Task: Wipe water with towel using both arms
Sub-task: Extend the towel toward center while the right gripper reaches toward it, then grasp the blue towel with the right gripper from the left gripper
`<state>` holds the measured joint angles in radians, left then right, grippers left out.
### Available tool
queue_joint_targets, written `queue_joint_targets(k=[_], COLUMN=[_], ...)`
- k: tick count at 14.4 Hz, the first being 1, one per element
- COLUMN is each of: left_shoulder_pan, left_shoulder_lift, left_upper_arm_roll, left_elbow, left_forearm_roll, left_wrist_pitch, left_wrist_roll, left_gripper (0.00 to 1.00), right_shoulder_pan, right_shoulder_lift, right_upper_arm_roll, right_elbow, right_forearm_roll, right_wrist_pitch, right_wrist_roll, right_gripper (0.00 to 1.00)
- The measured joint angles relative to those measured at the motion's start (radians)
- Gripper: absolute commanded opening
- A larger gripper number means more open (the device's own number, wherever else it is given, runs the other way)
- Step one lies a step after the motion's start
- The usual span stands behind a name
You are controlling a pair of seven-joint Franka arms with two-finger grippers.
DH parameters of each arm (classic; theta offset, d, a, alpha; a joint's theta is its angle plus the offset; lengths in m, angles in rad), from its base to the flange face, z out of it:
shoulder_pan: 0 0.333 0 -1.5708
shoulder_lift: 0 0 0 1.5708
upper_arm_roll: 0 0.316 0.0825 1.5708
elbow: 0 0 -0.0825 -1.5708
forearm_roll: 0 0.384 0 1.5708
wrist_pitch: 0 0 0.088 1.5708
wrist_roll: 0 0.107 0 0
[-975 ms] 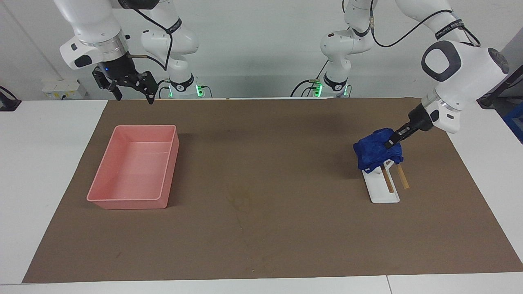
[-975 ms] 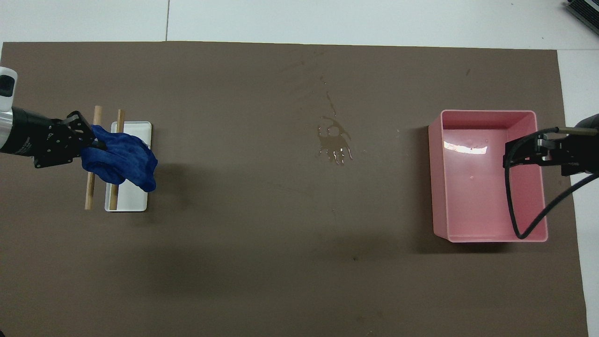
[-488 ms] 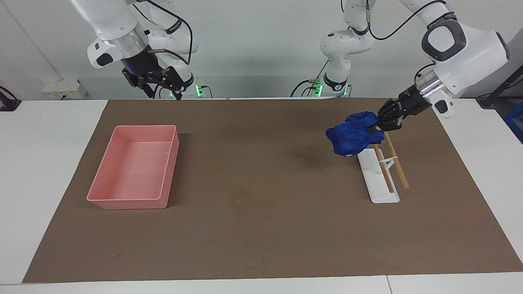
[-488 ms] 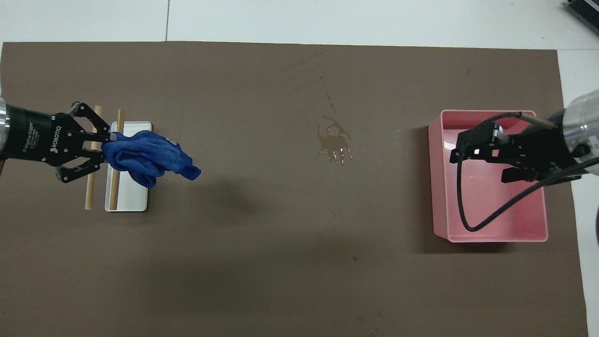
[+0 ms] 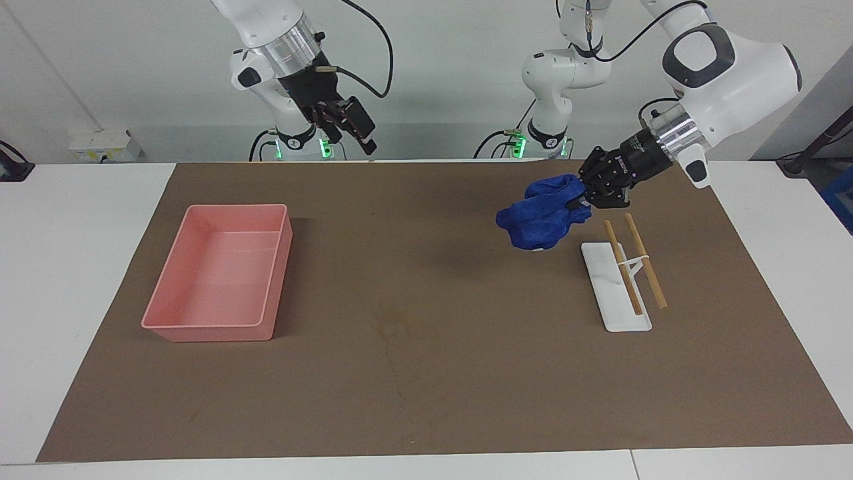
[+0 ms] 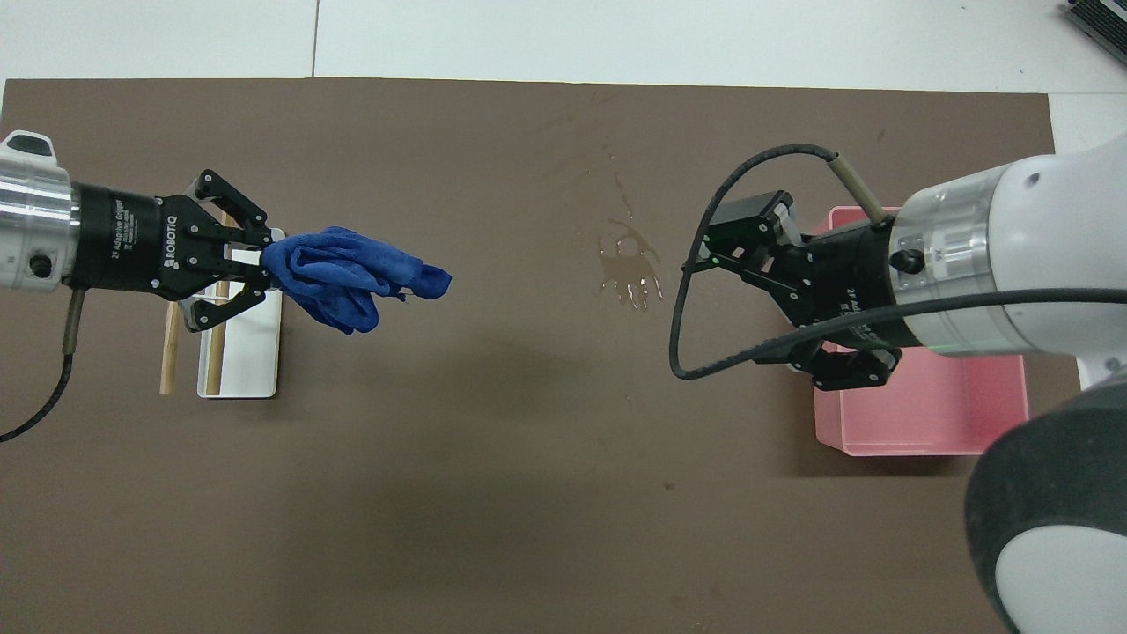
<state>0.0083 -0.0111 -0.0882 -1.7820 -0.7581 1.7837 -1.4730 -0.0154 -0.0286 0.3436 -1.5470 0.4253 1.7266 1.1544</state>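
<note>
towel (image 5: 543, 217) carried off tray (image 5: 616, 293), mat (image 5: 433, 400) open

arms (image 5: 733, 60): glossy white, grey caps | wrists: silver rings | grippers: black, probably "ROBOTIQ"-lettered | cables: black

— What do you see in the left half of the facing view?
— A pink rectangular plastic tub (image 5: 220, 273).
— And at your right?
— A white flat tray (image 5: 614, 287) with two wooden sticks (image 5: 623, 268).
</note>
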Motion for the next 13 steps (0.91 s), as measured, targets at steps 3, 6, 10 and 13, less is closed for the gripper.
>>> queue_joint_targets(k=[3, 6, 10, 13], left_shoulder_pan=[-0.032, -0.089, -0.136, -0.145], left_shoulder_lift=[-0.010, -0.027, -0.032, -0.045], left_upper_arm_roll=[-0.002, -0.004, -0.007, -0.009], left_elbow=[0.000, 0.000, 0.000, -0.005], left_forearm_roll=[-0.033, -0.053, -0.076, -0.087], left_wrist_pitch=[0.032, 0.110, 0.162, 0.161], left_wrist_roll=[-0.102, -0.210, -0.282, -0.282], left_gripper=[0.00, 0.00, 0.00, 0.00], right_shoulder_pan=[0.099, 0.199, 0.238, 0.272], right_shoulder_lift=[0.017, 0.051, 0.086, 0.098], right_upper_arm_roll=[0.003, 0.005, 0.005, 0.005], right_elbow=[-0.006, -0.011, -0.008, -0.007], right_forearm_roll=[0.025, 0.025, 0.025, 0.025], right_wrist_pitch=[0.138, 0.252, 0.324, 0.360], right_wrist_roll=[0.271, 0.475, 0.602, 0.629], right_gripper=[0.99, 0.95, 0.95, 0.93])
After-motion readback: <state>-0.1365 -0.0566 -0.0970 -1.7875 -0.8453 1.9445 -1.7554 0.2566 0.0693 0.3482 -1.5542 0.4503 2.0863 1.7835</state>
